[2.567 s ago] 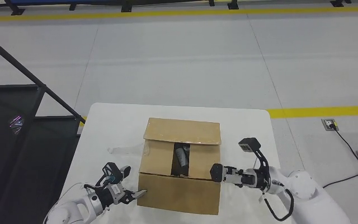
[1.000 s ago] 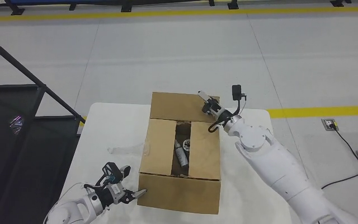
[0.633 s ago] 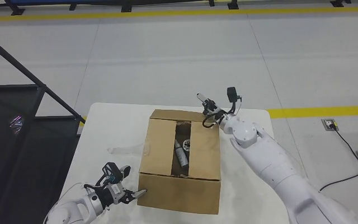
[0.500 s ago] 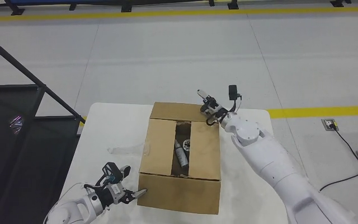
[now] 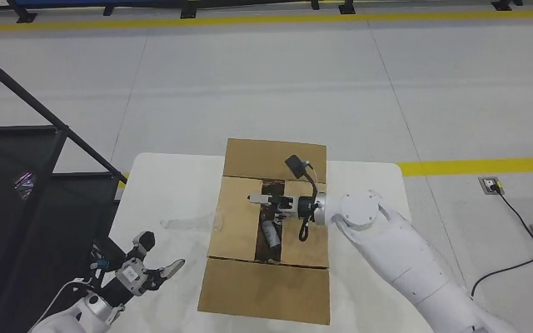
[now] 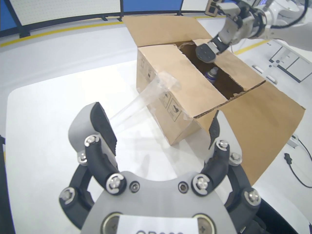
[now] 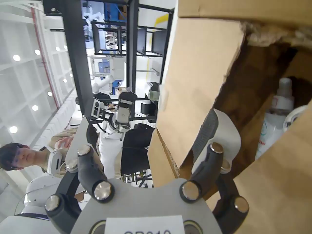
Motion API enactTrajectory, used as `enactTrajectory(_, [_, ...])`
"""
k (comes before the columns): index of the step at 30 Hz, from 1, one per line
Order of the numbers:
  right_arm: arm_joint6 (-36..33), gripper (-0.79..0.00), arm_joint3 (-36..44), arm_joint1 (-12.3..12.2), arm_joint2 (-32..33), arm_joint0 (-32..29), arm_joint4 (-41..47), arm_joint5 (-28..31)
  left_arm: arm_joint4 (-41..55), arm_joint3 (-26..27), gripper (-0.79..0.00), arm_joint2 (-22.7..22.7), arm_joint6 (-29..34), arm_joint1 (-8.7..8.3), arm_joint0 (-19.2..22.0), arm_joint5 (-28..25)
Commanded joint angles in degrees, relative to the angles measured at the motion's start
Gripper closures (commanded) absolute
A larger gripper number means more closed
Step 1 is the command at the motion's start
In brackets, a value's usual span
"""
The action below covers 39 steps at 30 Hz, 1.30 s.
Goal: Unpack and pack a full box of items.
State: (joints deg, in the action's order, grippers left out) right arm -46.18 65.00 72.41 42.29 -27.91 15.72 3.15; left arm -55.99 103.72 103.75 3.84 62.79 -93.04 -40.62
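Left gripper [image 5: 158,270] hangs over the near left part of the white surface [image 5: 158,191], apart from the box; jaws spread, nothing between them. Cardboard box [image 5: 250,225] sits mid-surface, near and far flaps folded outward, the two side flaps half down over the opening. Clear tape strip [image 6: 136,103] trails from the box's left side, hard to trace against the white. Right gripper [image 5: 260,200] over the opening, jaws released and straddling the left flap's torn edge; contact cannot be judged. Inside, a bottle [image 7: 275,113] is partly hidden by the flaps; a white round item shows beside it.
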Motion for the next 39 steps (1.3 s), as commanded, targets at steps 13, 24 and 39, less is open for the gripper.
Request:
enactTrajectory(13, [1.8, -0.785, -8.6, 5.2, -4.1, 2.8, 6.1, -3.2, 1.2, -1.3, -0.785, -2.1, 0.8, -0.12, 0.0, 0.1])
enactTrajectory(24, [-6.5, -0.785, -12.4, 7.6, -1.9, 6.1, 14.4, 3.5, -6.2, 6.7, -0.785, -6.1, 6.7, -0.38, 0.0, 2.0])
enactTrajectory(39, [-3.3, -0.785, -0.9, 8.9, -0.3, 2.4, 15.5, 8.7, 1.1, 7.3, -0.785, -14.6, 14.5, 0.77, 7.5, 19.0])
